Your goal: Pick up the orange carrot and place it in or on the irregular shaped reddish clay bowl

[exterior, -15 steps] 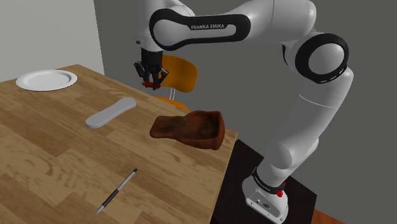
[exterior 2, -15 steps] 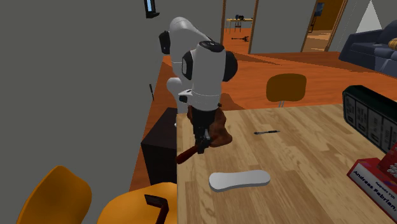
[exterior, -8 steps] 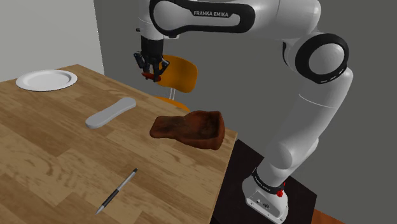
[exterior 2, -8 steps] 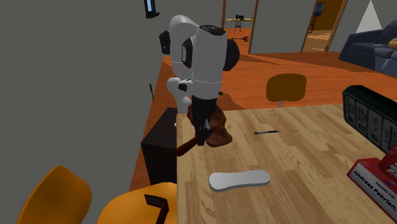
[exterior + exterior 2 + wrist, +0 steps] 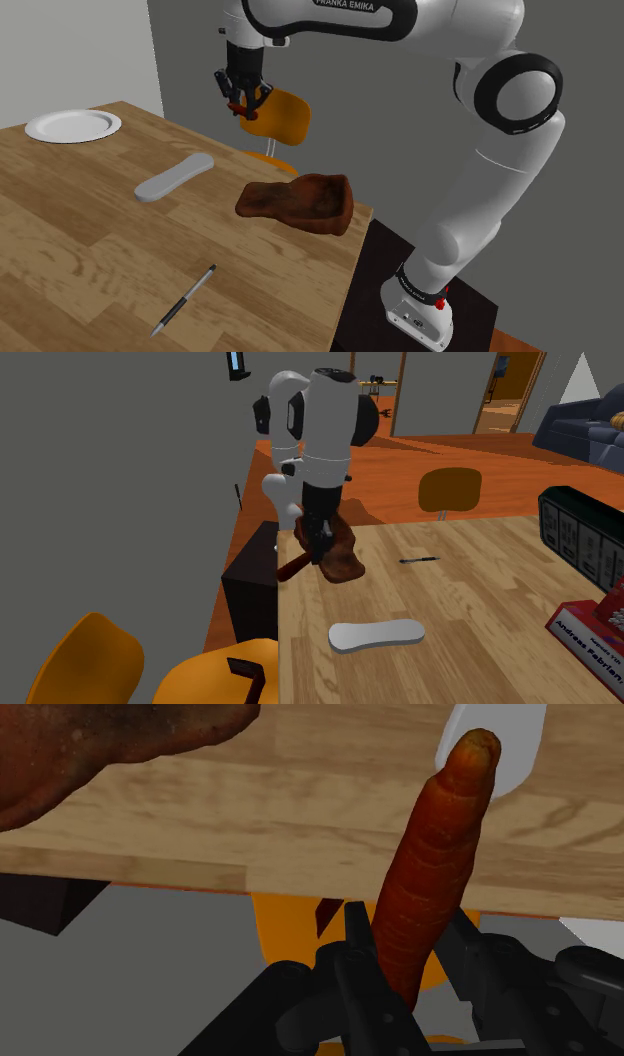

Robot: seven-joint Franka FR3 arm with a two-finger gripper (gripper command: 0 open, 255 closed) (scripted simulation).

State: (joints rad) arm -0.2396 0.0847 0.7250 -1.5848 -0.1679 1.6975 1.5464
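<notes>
Inspection found the gripper (image 5: 243,92) clenched on the carrot (image 5: 440,864), the two black fingers (image 5: 355,959) clasping its tapering end while the thick end stood out well beyond the fingertips. The carrot rendered a deep reddish orange and hung well clear of the table (image 5: 80,230). In the shoulder view the hand stood high over the table's far edge, in front of the orange chair (image 5: 285,118). The bowl (image 5: 300,203), a lumpy reddish-brown vessel, sat near the table edge closest to the stand, lower and toward that view's right of the gripper. It appeared empty (its interior was only partly visible). In the second exterior view the carrot (image 5: 294,568) slanted down out of the gripper (image 5: 318,547) just beside the bowl (image 5: 340,560), though the heights differed. A pale flat object (image 5: 175,177), a pen (image 5: 185,300) and a white plate (image 5: 72,125) lay on the table well apart from the bowl. The step in hand was judged to be transport: the pick was complete, the placing not yet done. The next move called for carrying the carrot over the bowl, lowering it close, and only then parting the fingers. The uneven rim and the carrot's length made a roll-off the likely fault
</notes>
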